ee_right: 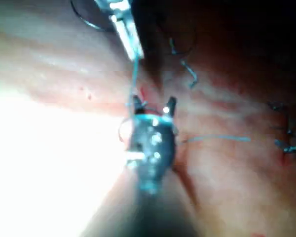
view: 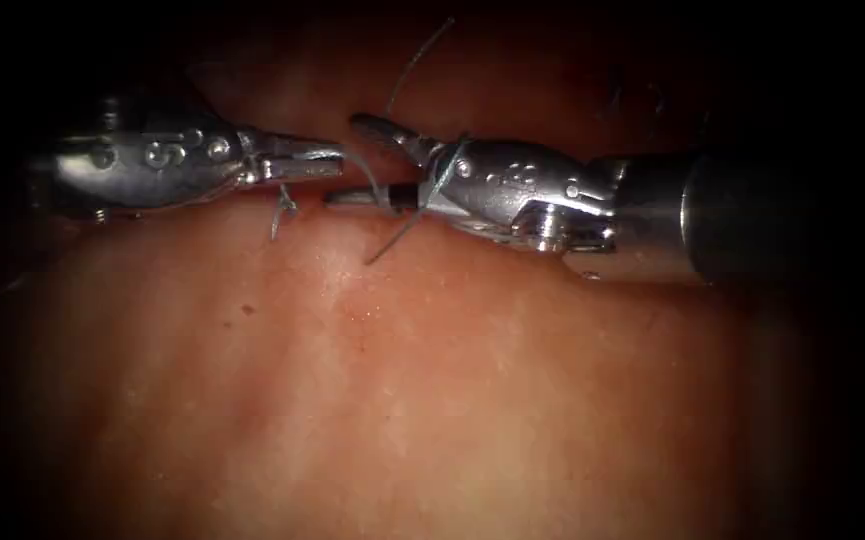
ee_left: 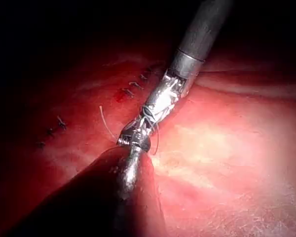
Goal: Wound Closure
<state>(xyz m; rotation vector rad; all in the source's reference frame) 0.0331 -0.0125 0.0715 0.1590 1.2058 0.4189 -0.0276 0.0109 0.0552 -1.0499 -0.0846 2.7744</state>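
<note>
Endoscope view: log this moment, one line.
left tool: shut on thread | right tool: open, thread wrapped around it | needle: unseen | tissue: earlier stitches

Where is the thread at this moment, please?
In the endoscope view the thread lies wrapped over the right tool, whose jaws stand open, and a strand runs to the left tool just beside it, above the tissue.

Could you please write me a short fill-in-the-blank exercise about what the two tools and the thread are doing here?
1. The left arm's silver needle driver grips the thin bluish thread with its jaws ___.
2. The right arm's silver needle driver has its jaws ___.
3. The thread is looped around the ___ arm's tool.

Missing words: shut; open; right.
</note>
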